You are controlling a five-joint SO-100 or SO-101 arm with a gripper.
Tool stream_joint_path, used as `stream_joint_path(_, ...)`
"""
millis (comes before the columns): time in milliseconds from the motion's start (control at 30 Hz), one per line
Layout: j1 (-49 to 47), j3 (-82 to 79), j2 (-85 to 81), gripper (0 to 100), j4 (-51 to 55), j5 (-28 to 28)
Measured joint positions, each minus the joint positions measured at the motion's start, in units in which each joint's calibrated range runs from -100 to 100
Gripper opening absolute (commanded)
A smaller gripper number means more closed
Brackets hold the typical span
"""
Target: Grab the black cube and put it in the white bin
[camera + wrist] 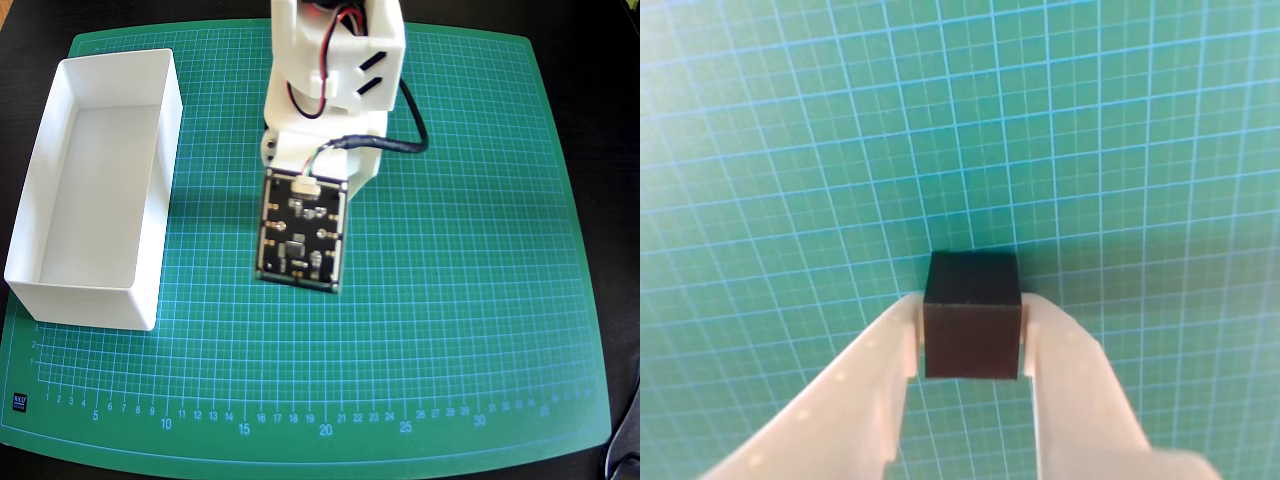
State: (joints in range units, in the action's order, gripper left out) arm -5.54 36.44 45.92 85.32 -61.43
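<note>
Because the tool (971,345) had a finger against each side face of the cube (972,315), low centre in the wrist view, the grip was square. The bin (150,180) lay at the overhead frame's left, empty, on the mat (450,300).
</note>
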Motion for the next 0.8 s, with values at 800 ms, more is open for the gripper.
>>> stream_joint_path(800,6.3,0.6,-24.5,7,13.3,4.0)
